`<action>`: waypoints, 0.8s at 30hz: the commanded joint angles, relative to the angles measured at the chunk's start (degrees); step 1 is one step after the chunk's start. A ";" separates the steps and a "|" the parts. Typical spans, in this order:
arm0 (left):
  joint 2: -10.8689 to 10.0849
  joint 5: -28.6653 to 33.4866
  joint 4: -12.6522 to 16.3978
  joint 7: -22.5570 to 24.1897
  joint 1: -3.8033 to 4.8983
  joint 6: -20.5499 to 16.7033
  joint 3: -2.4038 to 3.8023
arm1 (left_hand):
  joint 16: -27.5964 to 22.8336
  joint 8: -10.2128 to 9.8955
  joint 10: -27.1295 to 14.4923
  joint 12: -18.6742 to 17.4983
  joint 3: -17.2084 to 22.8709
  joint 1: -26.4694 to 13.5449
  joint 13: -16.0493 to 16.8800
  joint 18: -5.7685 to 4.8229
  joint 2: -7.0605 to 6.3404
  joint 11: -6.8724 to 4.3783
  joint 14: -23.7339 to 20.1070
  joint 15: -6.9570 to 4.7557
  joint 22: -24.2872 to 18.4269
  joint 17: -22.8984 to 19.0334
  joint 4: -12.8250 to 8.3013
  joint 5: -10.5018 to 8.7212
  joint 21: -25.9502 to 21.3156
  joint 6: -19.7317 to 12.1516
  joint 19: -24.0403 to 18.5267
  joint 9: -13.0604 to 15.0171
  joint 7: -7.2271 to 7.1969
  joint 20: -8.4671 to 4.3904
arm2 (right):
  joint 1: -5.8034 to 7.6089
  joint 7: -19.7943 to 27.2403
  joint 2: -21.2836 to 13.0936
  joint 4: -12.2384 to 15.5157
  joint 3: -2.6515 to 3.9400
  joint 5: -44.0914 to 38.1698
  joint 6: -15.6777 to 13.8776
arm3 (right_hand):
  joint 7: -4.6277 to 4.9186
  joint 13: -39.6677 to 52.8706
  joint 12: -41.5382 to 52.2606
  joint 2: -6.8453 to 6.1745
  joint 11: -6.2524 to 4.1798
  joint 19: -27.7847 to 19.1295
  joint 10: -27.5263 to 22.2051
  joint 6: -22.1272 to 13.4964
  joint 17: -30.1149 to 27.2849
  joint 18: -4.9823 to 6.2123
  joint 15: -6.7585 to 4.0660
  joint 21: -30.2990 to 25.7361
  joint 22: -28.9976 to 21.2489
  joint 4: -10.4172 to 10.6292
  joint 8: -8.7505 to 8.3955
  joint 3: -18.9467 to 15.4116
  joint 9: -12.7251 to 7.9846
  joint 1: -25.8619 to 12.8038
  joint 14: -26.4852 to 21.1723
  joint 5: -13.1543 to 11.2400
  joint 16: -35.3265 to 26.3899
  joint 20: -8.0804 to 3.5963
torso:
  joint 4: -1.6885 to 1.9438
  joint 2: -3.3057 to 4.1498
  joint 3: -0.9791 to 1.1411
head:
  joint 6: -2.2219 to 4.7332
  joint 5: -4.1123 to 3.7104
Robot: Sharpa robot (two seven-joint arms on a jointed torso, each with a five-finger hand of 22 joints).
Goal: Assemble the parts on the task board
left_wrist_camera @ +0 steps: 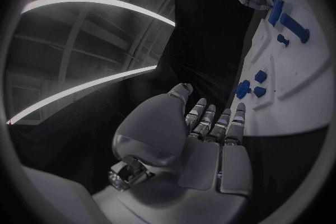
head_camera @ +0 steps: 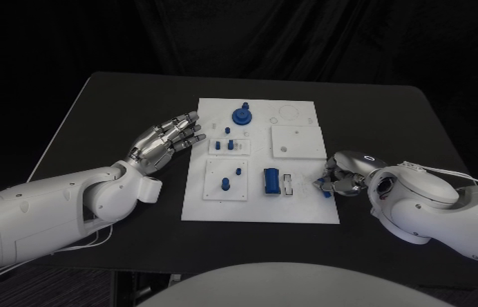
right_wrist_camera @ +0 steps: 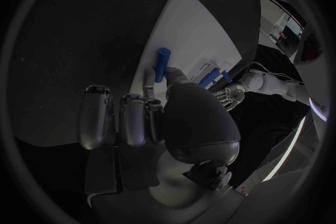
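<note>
Two hands flank the task board on the worktop: right hand pinches a blue peg at its edge for inserting; left hand hovers, fingers spread.

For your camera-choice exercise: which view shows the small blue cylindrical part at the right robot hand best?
The right wrist view: the small blue cylindrical part stands clear at the fingertips. The head view shows only a blue sliver under the right robot hand; the left wrist view shows it tiny.

Bare black table around task board; upright blue parts mid-board.
</note>
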 commanded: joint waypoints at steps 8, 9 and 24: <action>-0.15 0.11 0.22 0.81 -0.47 0.49 0.05 | 0.20 0.20 0.00 -0.10 0.51 -0.49 0.01 -0.73 -0.09 0.43 0.03 0.07 -0.07 0.05 0.06 0.28 0.28 0.06 0.22 -0.04 0.01 0.07 | -0.78 4.11 -0.58 1.17 -0.59 5.76 -6.83 | 0.40 15.09 0.16 -5.24 0.49 2.22 5.99 0.49 0.81 -0.50 0.61 -0.12 11.02 -7.97 1.32 22.91 -6.81 -3.89 3.42 -1.33 -0.20 0.57 | -0.02 -0.02 0.07 | -0.01 0.18; -0.15 0.11 0.22 0.80 -0.49 0.48 0.05 | 0.20 0.20 0.00 -0.10 0.51 -0.49 0.01 -0.73 -0.09 0.43 0.03 0.07 -0.07 0.05 0.06 0.28 0.28 0.06 0.22 -0.04 0.01 0.07 | -0.67 4.74 -0.62 1.42 -0.58 6.87 -7.47 | 0.44 15.09 0.16 -5.47 0.52 2.20 5.99 0.36 0.78 -0.49 0.62 -0.16 11.01 -8.23 1.51 23.74 -6.62 -4.33 3.42 -1.27 -0.21 0.58 | -0.01 -0.01 0.06 | -0.01 0.17; 0.10 0.11 0.10 0.68 -0.59 0.52 0.05 | 0.21 0.21 0.01 -0.03 0.68 -0.49 0.02 -0.73 0.01 0.43 0.01 0.04 -0.10 0.05 0.07 0.33 0.28 0.08 0.22 -0.04 0.03 0.06 | 2.13 13.17 2.10 1.37 -0.52 30.87 -9.96 | 0.27 15.09 0.16 -5.18 0.40 2.14 5.99 -0.54 0.52 -0.41 0.53 -0.47 10.91 -8.09 2.05 25.48 -6.02 -6.66 3.41 -2.08 -0.32 0.54 | 0.17 0.01 -0.05 | -0.01 -0.23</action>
